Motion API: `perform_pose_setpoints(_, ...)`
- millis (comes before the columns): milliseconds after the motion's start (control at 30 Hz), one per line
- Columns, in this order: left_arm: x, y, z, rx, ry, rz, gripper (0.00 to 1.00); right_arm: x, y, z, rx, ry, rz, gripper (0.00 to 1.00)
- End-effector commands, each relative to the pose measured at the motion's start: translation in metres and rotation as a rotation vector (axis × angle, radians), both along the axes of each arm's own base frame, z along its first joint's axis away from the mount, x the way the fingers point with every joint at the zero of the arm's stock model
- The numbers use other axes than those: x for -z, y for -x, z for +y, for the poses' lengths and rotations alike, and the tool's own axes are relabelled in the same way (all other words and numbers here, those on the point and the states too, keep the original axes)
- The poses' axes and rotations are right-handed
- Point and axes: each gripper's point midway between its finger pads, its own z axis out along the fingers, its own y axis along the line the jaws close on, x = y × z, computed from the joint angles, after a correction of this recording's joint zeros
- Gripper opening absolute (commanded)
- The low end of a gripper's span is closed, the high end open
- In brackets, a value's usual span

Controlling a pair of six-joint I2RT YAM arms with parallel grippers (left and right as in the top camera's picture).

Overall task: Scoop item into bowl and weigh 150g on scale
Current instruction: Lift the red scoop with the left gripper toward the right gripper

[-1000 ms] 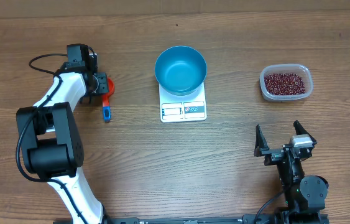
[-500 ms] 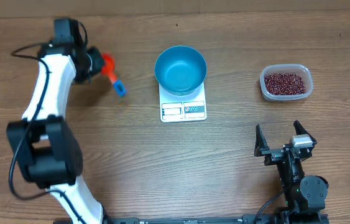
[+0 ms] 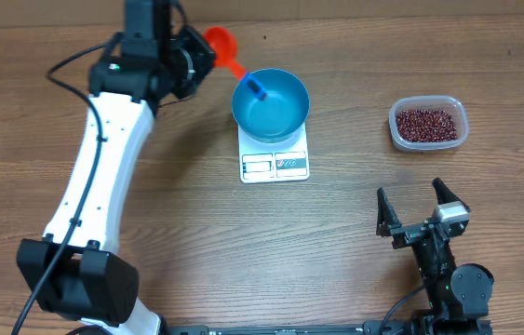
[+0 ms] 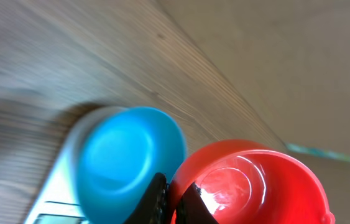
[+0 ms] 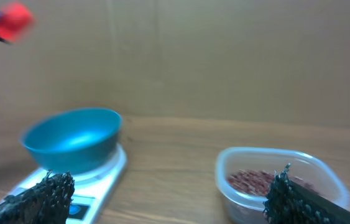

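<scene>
While left gripper [image 4: 175,202] clamps a red scoop [image 4: 249,186] by the round blue bowl [image 3: 270,102], right gripper [image 3: 420,207] gapes empty.

My table [image 3: 336,242] is a brown board with a wood grain that runs side to side across the whole overhead view. Along its far edge it meets a plain tan backing [image 3: 382,9]. Two things lie directly on the wood. The scale [image 3: 275,165] sits flat in the far half, about midway across. It is a small white rectangle, with its display window and button markings on the edge nearest me. The clear plastic tub [image 3: 395,126] stands to the right of the scale and well apart from it, with bare wood between the two. The tub sits slightly farther back than the scale's display edge. From my right wrist, both show resting on the same wood, tub right of scale.
</scene>
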Motion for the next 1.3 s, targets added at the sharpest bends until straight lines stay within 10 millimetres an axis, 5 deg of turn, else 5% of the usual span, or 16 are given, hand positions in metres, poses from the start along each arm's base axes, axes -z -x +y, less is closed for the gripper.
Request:
perform_pose_setpoints(0,-0.012,-0.001,-0.021,0.019,0.041,-0.031,0.04,-0.005,0.009,0.028,-0.177,-0.156,0.028,1.0)
perform_pose_setpoints(300,-0.025,0.002,-0.062,0.05,0.068,-0.088,0.04,-0.089,0.024,0.057,-0.374,-0.274,0.088,1.0)
perform_pose_setpoints(600,-0.023,0.016,-0.091,-0.042,0.215,0.022,0.04,-0.149,-0.012,0.082,-0.493,-0.328,0.432,1.0)
perform_pose_setpoints(733,-0.022,0.027,-0.111,-0.005,0.223,0.037,0.04,-0.173,-0.025,0.107,-0.691,-0.349,0.495,1.0)
perform_pose_setpoints(933,-0.017,0.042,-0.128,-0.002,0.248,0.098,0.04,-0.159,-0.057,0.118,-0.763,-0.448,0.582,1.0)
perform_pose_setpoints(1000,-0.011,0.048,-0.128,-0.035,0.266,0.151,0.04,-0.151,-0.066,0.118,-0.757,-0.454,0.597,0.88)
perform_pose_setpoints(1267,-0.001,0.068,-0.137,-0.033,0.319,0.279,0.04,-0.128,-0.093,0.11,-0.642,-0.516,0.667,0.78)
